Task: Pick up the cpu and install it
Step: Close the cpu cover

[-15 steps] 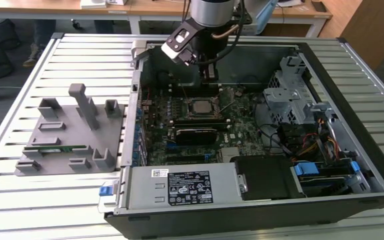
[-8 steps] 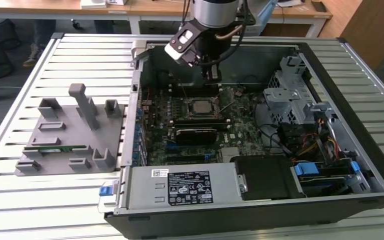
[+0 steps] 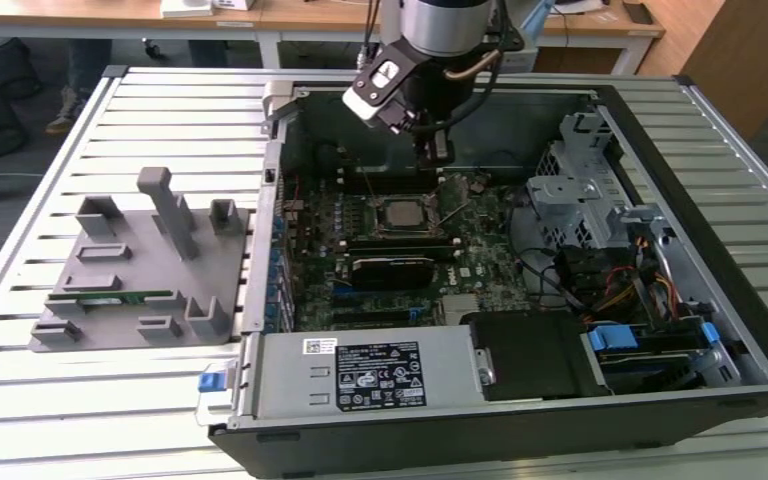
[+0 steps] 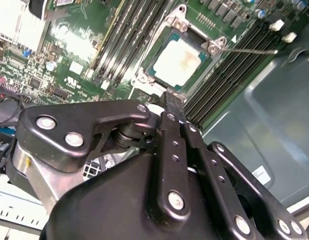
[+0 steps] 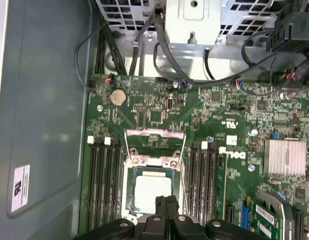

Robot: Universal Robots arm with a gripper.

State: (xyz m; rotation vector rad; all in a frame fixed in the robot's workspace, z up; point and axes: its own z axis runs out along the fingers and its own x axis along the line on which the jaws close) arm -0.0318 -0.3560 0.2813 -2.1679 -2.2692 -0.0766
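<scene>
The cpu (image 3: 398,213) (image 4: 179,62) (image 5: 153,192), a silvery-white square chip, lies flat in the motherboard socket (image 5: 128,200) inside the open computer case. The socket's metal load plate (image 5: 154,142) stands swung open beside it. My gripper (image 3: 434,155) (image 4: 172,97) (image 5: 165,200) hangs just above the edge of the socket, beside the chip. Its two black fingers are pressed together with nothing between them. In the first wrist view the fingertips (image 5: 160,204) cover a small part of the chip's near edge.
Black memory slots (image 5: 102,185) flank the socket on both sides. A grey fixture (image 3: 144,270) holding a green memory stick (image 3: 124,297) sits at the exterior view's left. The power supply (image 3: 371,375), drive cage (image 3: 584,190) and cables (image 3: 624,280) crowd the case.
</scene>
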